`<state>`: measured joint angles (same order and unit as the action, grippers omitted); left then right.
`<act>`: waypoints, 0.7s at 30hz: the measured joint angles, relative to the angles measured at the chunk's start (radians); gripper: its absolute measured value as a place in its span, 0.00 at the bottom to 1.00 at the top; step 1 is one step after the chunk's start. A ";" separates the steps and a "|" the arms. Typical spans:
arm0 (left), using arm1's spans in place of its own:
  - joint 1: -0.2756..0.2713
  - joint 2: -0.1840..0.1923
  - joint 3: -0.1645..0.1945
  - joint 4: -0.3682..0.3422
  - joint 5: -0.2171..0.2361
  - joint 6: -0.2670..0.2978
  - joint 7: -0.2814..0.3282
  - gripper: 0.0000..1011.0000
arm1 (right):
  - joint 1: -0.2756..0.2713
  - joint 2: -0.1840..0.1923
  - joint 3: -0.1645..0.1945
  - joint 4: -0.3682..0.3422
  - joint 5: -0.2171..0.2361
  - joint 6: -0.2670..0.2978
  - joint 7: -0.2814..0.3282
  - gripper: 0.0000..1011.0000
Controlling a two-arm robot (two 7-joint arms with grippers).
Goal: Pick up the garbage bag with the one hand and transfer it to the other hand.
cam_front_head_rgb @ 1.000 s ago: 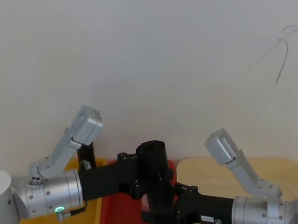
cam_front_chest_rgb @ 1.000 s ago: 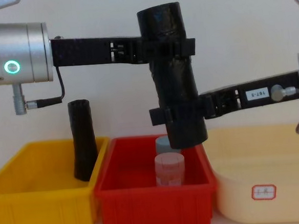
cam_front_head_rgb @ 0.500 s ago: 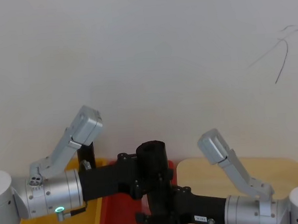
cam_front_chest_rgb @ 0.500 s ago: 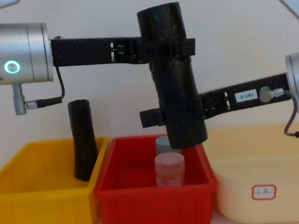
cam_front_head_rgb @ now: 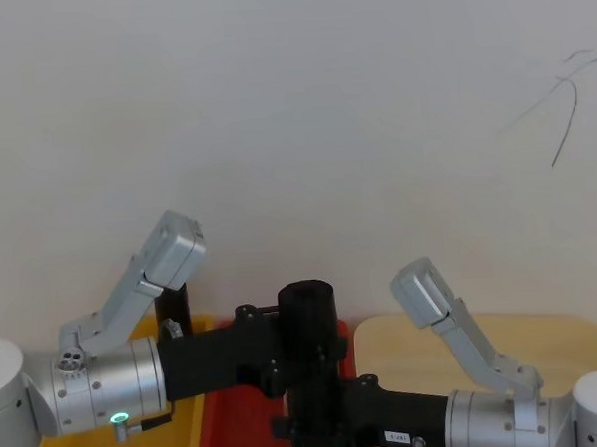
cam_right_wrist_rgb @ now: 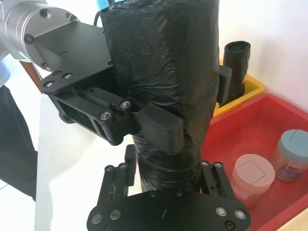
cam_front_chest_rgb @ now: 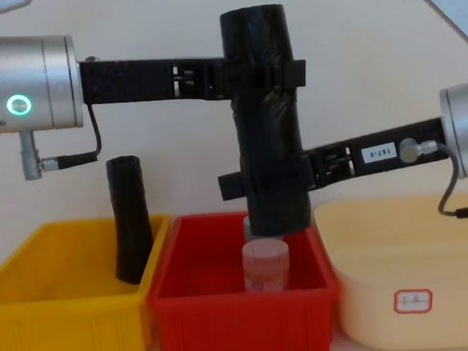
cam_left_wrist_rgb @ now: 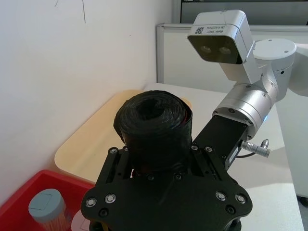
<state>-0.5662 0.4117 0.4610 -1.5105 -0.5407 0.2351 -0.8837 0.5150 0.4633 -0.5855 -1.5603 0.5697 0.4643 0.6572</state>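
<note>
The garbage bag [cam_front_chest_rgb: 266, 121], a thick black wrinkled roll, stands upright in the air above the red bin [cam_front_chest_rgb: 244, 323]. My left gripper [cam_front_chest_rgb: 263, 73], on the silver wrist with the green ring, is shut on the bag's upper part. My right gripper [cam_front_chest_rgb: 266, 181], with the white number label, is closing on its lower part, a finger at each side. In the right wrist view both fingers [cam_right_wrist_rgb: 115, 185] flank the bag [cam_right_wrist_rgb: 163, 72], with the left gripper [cam_right_wrist_rgb: 192, 108] clamped above. From the head, the bag [cam_front_head_rgb: 308, 308] rises between both arms.
A slimmer black roll [cam_front_chest_rgb: 130, 219] leans in the yellow bin [cam_front_chest_rgb: 68, 324] on the left. Two jars [cam_front_chest_rgb: 266, 266] stand in the red bin right below the bag. A beige tray [cam_front_chest_rgb: 419, 291] lies on the right. A white wall is close behind.
The right arm has slid further left and its fingers have come in around the bag's lower part. The bag has swung from tilted to upright. The left gripper has held still.
</note>
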 joint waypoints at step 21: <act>0.000 0.000 0.000 0.000 0.000 0.000 0.001 0.72 | -0.002 0.000 -0.002 0.001 0.011 -0.011 0.002 0.50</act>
<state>-0.5662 0.4117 0.4610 -1.5105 -0.5405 0.2351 -0.8832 0.5126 0.4629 -0.5871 -1.5593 0.5812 0.4530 0.6589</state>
